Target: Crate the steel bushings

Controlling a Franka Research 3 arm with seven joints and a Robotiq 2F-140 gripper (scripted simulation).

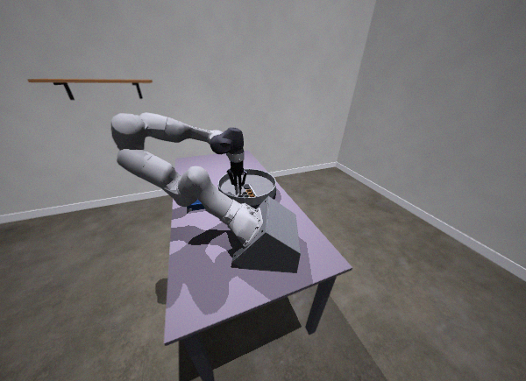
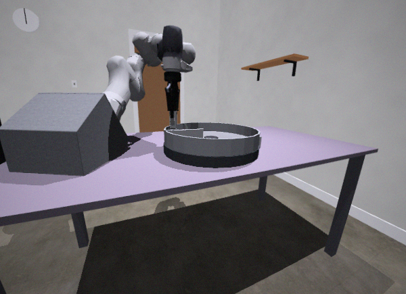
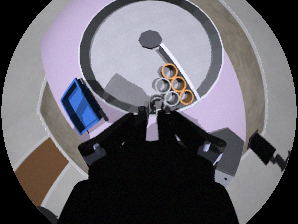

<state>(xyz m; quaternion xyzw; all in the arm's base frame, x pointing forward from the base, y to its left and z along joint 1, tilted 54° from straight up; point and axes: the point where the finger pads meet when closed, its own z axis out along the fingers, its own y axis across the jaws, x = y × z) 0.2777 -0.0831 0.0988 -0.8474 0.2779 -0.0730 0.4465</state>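
The turning table [image 1: 263,182] [image 2: 213,147] [image 3: 115,45] is a round grey tray with a high rim. Three orange-rimmed bushings [image 3: 169,64] lie along its straight divider. Beside them lie two grey steel bushings [image 3: 161,78], and a third steel bushing [image 3: 157,97] lies nearest the fingers, partly hidden. My gripper [image 1: 238,194] [image 2: 173,126] [image 3: 152,106] points down inside the near rim at that third bushing. Its fingers are a little apart, with a narrow gap, and I see nothing held. The blue crate [image 1: 195,205] [image 3: 81,106] stands outside the turning table; I see no bushing in it.
The divider [image 3: 181,72] runs from the dark centre hub [image 3: 150,39] to the rim. The grey wedge-shaped base [image 1: 280,232] [image 2: 44,138] of the arm stands beside the turning table. A wooden shelf [image 1: 89,81] [image 2: 275,61] is on the wall.
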